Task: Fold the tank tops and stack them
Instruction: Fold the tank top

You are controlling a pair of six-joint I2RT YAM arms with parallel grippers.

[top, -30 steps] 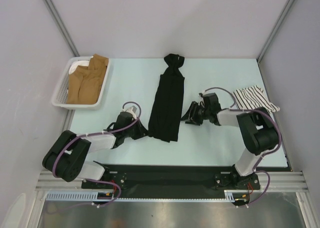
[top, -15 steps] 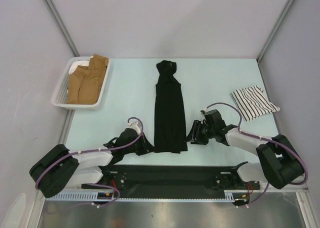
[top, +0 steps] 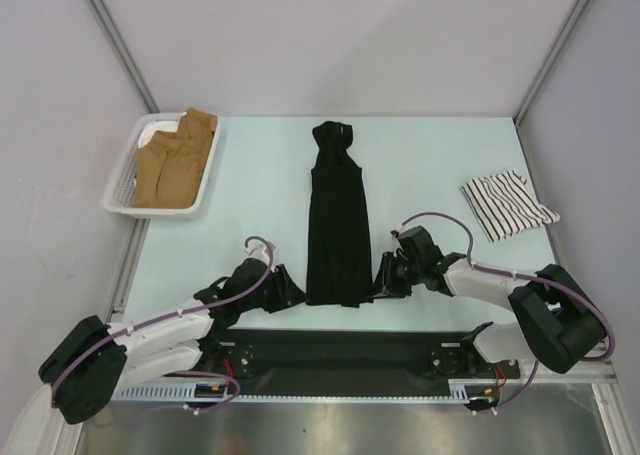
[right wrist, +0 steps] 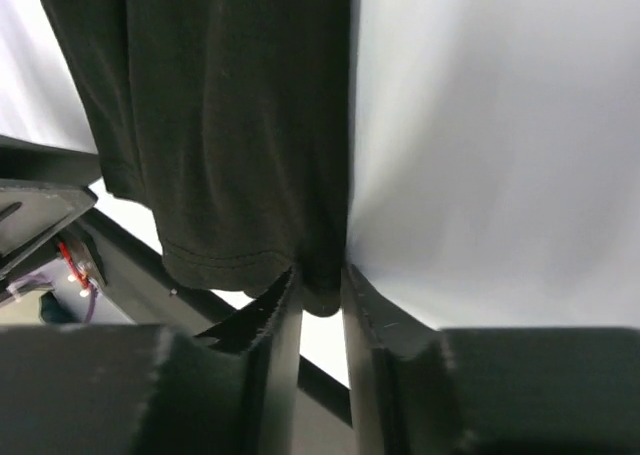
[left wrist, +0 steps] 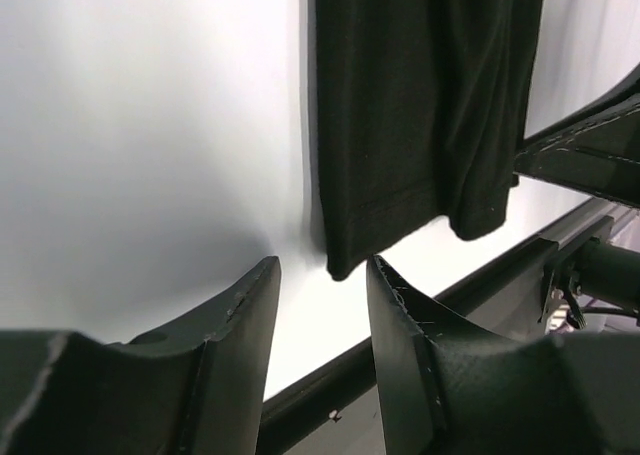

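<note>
No readable text or labels from my cams, not on black tank top [top: 337,225] or striped tank top [top: 508,205]

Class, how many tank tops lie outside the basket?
2: the black tank top stretched down the middle, the striped tank top folded near the right edge. Brown clothes in the basket may hide more.

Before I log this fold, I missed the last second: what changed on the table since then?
Both arms drew back toward the near edge, dragging the black tank top straight and narrow. The left pincer opened and let go of its hem corner; the right pincer closed on the other corner. The striped tank top and the basket of brown clothes stayed put.
</note>
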